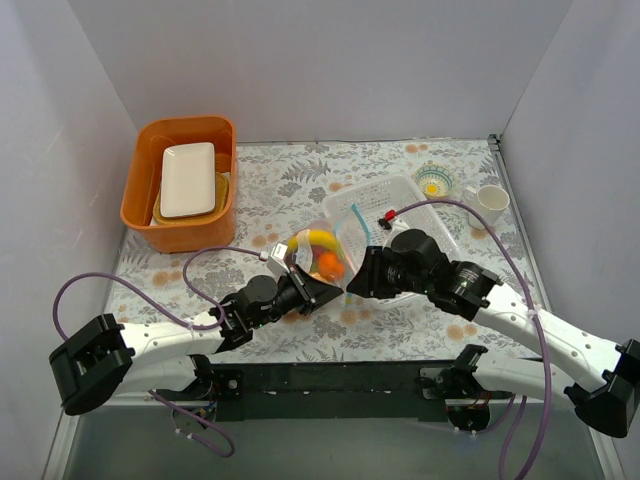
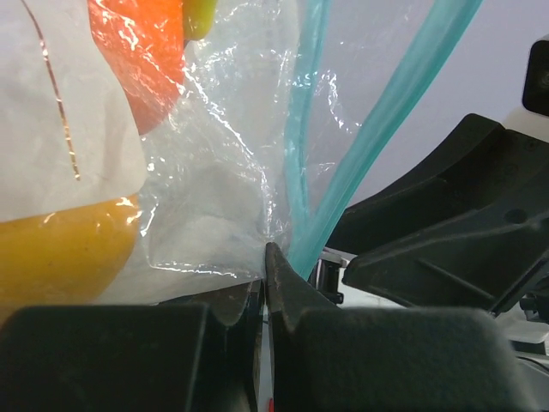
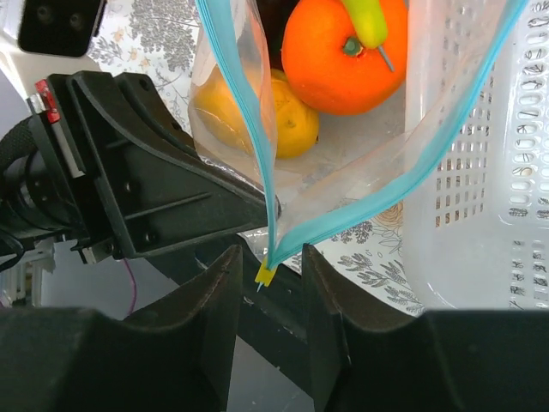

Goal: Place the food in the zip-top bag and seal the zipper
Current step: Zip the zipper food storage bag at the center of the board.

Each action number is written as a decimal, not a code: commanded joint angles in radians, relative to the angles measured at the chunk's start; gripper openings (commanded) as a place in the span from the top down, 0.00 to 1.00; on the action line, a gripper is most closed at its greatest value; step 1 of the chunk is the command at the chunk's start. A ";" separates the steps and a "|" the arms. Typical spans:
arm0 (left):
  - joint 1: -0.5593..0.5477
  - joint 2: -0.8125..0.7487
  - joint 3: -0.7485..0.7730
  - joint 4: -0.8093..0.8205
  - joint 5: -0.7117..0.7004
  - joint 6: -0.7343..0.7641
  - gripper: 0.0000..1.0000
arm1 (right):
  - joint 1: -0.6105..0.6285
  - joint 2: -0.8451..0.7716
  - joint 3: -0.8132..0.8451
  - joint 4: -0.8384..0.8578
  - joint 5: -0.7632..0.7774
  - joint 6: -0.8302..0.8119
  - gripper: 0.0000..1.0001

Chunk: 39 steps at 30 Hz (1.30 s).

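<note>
While left pincer (image 2: 268,257) sits clamped tight on bag (image 1: 312,258) plastic right beside zipper (image 3: 249,112), right pincer (image 3: 268,273) stands part open. Its fingers straddle corner where zipper strips meet, small yellow tab (image 3: 265,274) in gap, no squeeze visible. Bag up mid-bench (image 1: 390,325) between both arms, just beside white basket (image 3: 489,172), mouth gaping. Inside: orange (image 3: 343,60), yellow lemon-like piece (image 3: 287,120), banana (image 1: 318,238).
</note>
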 commanded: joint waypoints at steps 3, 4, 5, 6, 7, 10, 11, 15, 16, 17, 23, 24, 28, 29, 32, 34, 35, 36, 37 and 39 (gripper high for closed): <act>0.007 0.000 0.027 -0.019 -0.003 -0.129 1.00 | 0.039 0.062 0.056 -0.023 0.035 0.001 0.59; 0.007 0.000 0.030 -0.023 -0.006 -0.129 1.00 | 0.048 0.068 0.062 -0.033 0.041 0.005 0.59; 0.007 -0.003 0.030 -0.026 -0.008 -0.129 1.00 | 0.062 0.074 0.062 -0.037 0.050 0.010 0.59; 0.005 -0.004 0.030 -0.029 -0.009 -0.129 1.00 | 0.065 0.074 0.065 -0.042 0.052 0.013 0.59; 0.005 -0.006 0.030 -0.030 -0.009 -0.127 1.00 | 0.069 0.077 0.064 -0.051 0.055 0.014 0.59; 0.007 -0.004 0.030 -0.038 -0.014 -0.127 1.00 | 0.076 0.080 0.062 -0.056 0.040 0.020 0.59; 0.007 -0.003 0.030 -0.038 -0.012 -0.127 1.00 | 0.083 0.079 0.059 -0.054 0.038 0.030 0.59; 0.007 0.003 0.033 -0.043 -0.011 -0.129 1.00 | 0.094 0.068 0.052 -0.054 0.037 0.054 0.58; 0.005 0.006 0.033 -0.043 -0.009 -0.129 1.00 | 0.096 0.068 0.050 -0.054 0.035 0.060 0.59; 0.005 0.008 0.032 -0.038 -0.006 -0.129 1.00 | 0.097 0.068 0.044 -0.047 0.034 0.062 0.59; 0.005 0.017 0.030 -0.027 0.002 -0.132 1.00 | 0.097 0.085 0.032 -0.022 0.032 0.069 0.70; 0.007 0.017 0.030 -0.027 0.002 -0.134 1.00 | 0.097 0.087 0.030 -0.022 0.032 0.070 0.73; 0.007 0.014 0.026 -0.027 0.000 -0.137 1.00 | 0.097 0.097 0.029 -0.027 0.026 0.074 0.71; 0.007 0.013 0.024 -0.027 0.000 -0.137 1.00 | 0.097 0.096 0.029 -0.030 0.026 0.074 0.66; 0.005 0.011 0.024 -0.026 -0.002 -0.137 1.00 | 0.097 0.099 0.032 -0.039 0.034 0.076 0.60; 0.007 0.011 0.023 -0.024 -0.003 -0.137 1.00 | 0.097 0.105 0.038 -0.054 0.038 0.073 0.60; 0.007 0.013 0.023 -0.023 -0.003 -0.138 1.00 | 0.097 0.110 0.039 -0.056 0.038 0.071 0.61; 0.005 0.013 0.023 -0.023 -0.003 -0.137 1.00 | 0.097 0.111 0.041 -0.054 0.037 0.073 0.61; 0.005 0.011 0.023 -0.023 -0.003 -0.138 1.00 | 0.097 0.113 0.041 -0.053 0.035 0.071 0.61; 0.007 0.011 0.021 -0.021 -0.003 -0.138 1.00 | 0.097 0.117 0.039 -0.048 0.027 0.071 0.64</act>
